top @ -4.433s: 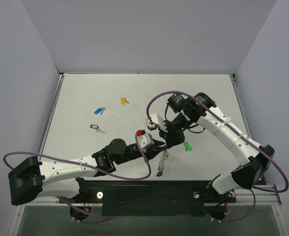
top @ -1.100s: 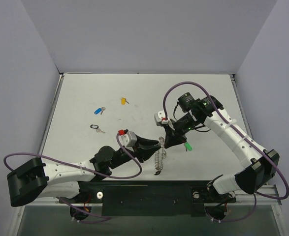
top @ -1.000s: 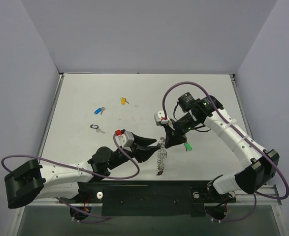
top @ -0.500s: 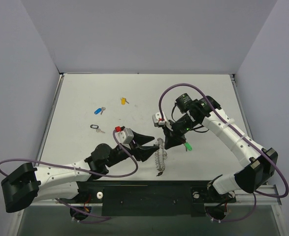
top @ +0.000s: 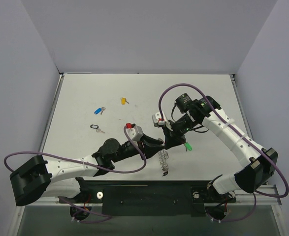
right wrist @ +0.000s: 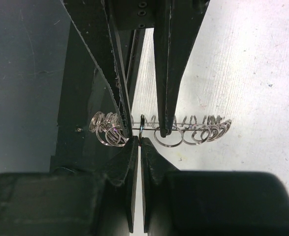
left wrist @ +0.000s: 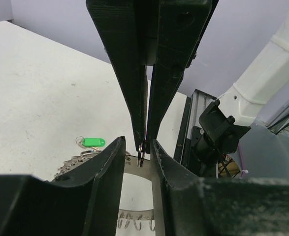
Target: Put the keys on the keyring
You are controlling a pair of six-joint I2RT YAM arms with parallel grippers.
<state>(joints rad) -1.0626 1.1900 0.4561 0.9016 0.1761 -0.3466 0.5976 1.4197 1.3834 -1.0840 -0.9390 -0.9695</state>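
Wire loop pinched, green key not yet threaded.

The right gripper (right wrist: 141,140) is closed tight on one small wire loop of the silvery-grey coiled-wire keyring (right wrist: 198,129), which hangs edge-on from it. The left gripper (left wrist: 137,147) stands part open and holds nothing, its black fingers straddling that same pinch. The hold is thin and the grippers are crowded: a nudge from the left fingers could twist or drop the keyring, or they could close on the right fingertips. The tiny green-headed silver key (left wrist: 92,142) lies flat on the white table (top: 85,88) near the keyring, so picking it up risks a knock.
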